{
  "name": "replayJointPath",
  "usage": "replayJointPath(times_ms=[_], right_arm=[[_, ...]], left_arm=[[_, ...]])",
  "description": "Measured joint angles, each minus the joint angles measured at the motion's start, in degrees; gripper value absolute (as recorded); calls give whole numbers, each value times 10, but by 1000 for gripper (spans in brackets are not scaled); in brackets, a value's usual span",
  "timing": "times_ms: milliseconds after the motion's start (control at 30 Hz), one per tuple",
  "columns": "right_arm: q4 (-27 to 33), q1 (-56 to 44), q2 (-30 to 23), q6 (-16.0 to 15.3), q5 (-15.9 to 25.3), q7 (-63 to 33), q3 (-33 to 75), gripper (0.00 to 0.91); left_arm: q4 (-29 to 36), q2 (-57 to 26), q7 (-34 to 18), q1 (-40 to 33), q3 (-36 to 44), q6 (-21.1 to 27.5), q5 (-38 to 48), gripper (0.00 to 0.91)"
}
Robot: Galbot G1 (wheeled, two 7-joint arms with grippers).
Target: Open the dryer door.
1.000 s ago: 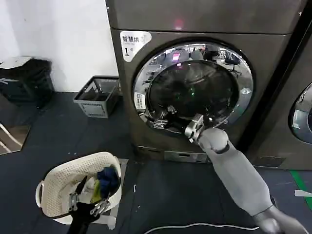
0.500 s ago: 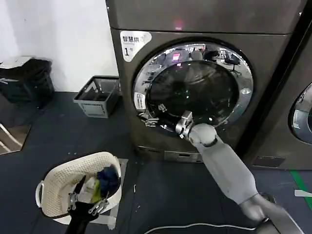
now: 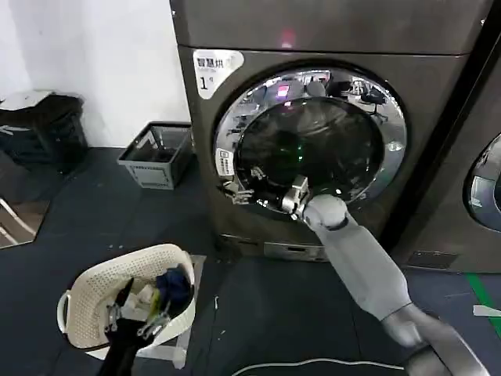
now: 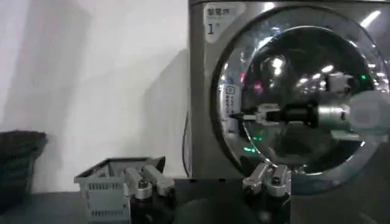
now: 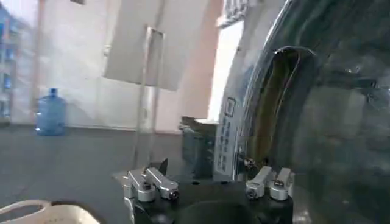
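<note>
The dryer door [image 3: 313,145], round with a wide chrome rim and dark glass, looks closed against the machine front. My right gripper [image 3: 244,186] is open at the rim's lower left edge, fingers spread beside the chrome. The left wrist view shows that gripper [image 4: 245,115] pointing at the left side of the door [image 4: 292,73]. In the right wrist view, the rim [image 5: 244,109] runs close past the open right gripper [image 5: 208,182]. My left gripper [image 3: 133,317] hangs low over the laundry basket, open [image 4: 207,182] and holding nothing.
A white laundry basket [image 3: 86,286] with clothes sits on the dark floor at front left. A grey crate [image 3: 156,153] stands by the wall left of the dryer. A neighbouring machine [image 3: 485,180] is on the right. A white cable [image 3: 313,364] lies on the floor.
My right gripper has slid left along the door's lower rim toward its left edge. The door has not moved. The left arm has barely shifted.
</note>
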State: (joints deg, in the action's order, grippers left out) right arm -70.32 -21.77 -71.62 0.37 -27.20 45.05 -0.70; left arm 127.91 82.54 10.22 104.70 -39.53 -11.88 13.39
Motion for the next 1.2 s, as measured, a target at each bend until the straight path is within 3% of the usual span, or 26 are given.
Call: replayJointPath(times_ms=[233, 467, 600, 767, 1000, 1200], right_arm=[[-31, -27, 28, -13, -13, 86, 16, 907], [-91, -64, 67, -31, -42, 151, 40, 907], [-133, -93, 88, -47, -56, 209, 62, 907], [-187, -142, 112, -56, -59, 278, 101, 907], [-267, -256, 142, -34, -58, 334, 192, 907], [-335, -379, 137, -13, -73, 337, 322, 907]], left_arm=[[-28, -33, 2, -35, -26, -3, 13, 907], [-79, -106, 27, -92, -23, -15, 93, 907], [-110, -159, 31, -130, -7, 9, 159, 907], [-136, -212, 46, -177, 15, 13, 179, 907], [-185, -285, 51, -261, 77, 25, 226, 907], [-216, -332, 64, -355, 156, 38, 262, 907]])
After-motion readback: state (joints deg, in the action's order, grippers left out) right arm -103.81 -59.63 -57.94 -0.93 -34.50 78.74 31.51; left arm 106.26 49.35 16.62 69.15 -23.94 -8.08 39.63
